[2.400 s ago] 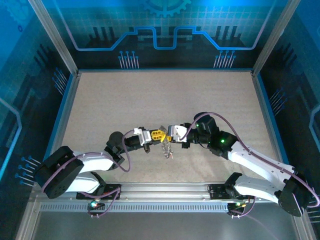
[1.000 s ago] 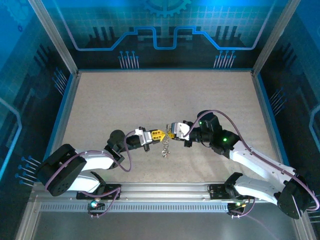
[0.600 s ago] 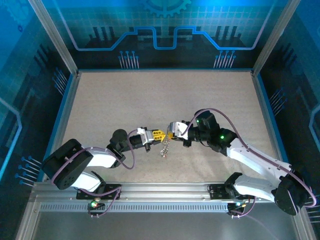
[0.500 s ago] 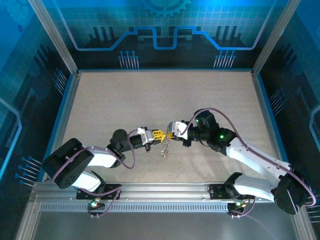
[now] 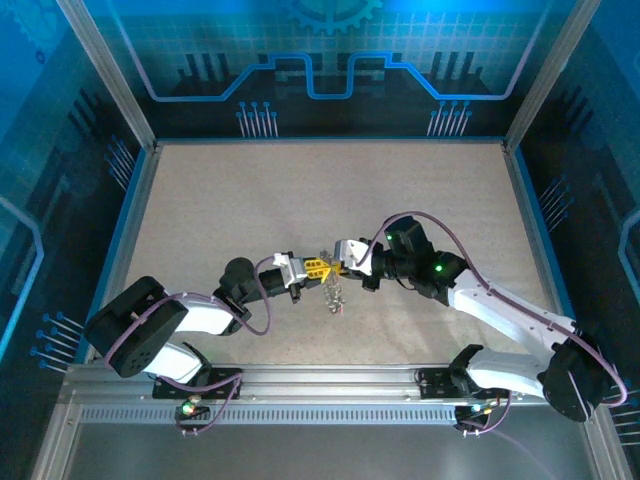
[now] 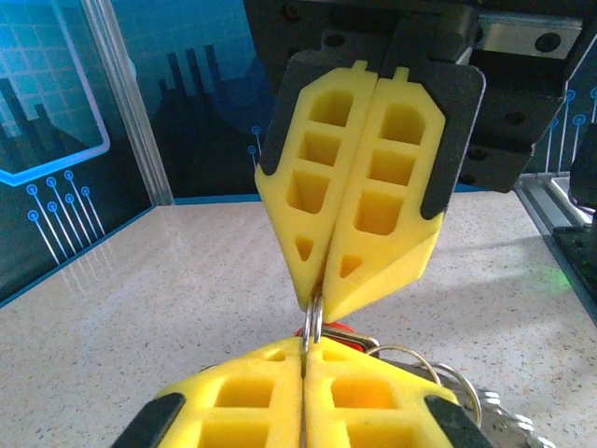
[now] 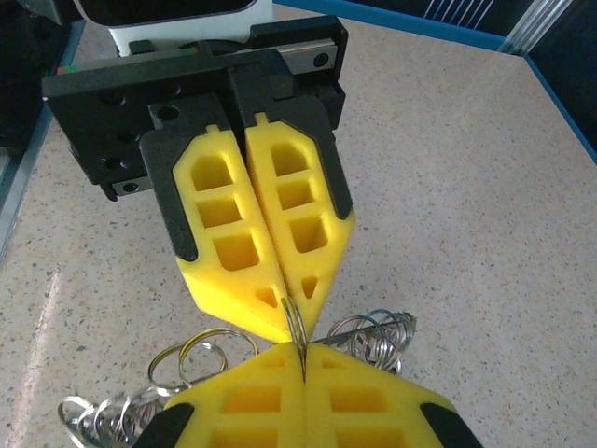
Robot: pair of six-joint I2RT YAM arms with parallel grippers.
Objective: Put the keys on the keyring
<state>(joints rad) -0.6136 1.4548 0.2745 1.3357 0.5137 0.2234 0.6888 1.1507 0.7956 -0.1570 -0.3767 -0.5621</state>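
My left gripper (image 5: 318,267) and right gripper (image 5: 336,266) meet tip to tip above the middle of the table. Both are shut on the same thin silvery ring of the keyring (image 6: 313,322), which stands edge-on between the yellow fingertips. In the left wrist view my left gripper (image 6: 305,350) is at the bottom and the right gripper (image 6: 324,294) points down from above. A key with a red head (image 6: 341,330) peeks out just behind the tips. In the right wrist view the keyring (image 7: 295,322) runs from the left gripper (image 7: 291,313) into my right gripper (image 7: 303,353). The bunch (image 5: 333,295) dangles below.
Loose silvery rings hang on either side of the pinch (image 7: 381,338) (image 7: 187,359) (image 6: 424,366). The speckled beige table (image 5: 330,190) is walled by blue panels and metal posts (image 5: 105,80). A metal rail (image 5: 330,385) carries both arm bases at the near edge.
The left gripper stayed shut on the ring and the right gripper closed on it, tip to tip. The right arm swung slightly left and the meeting point crept left with it; the hanging bunch shifted a little.
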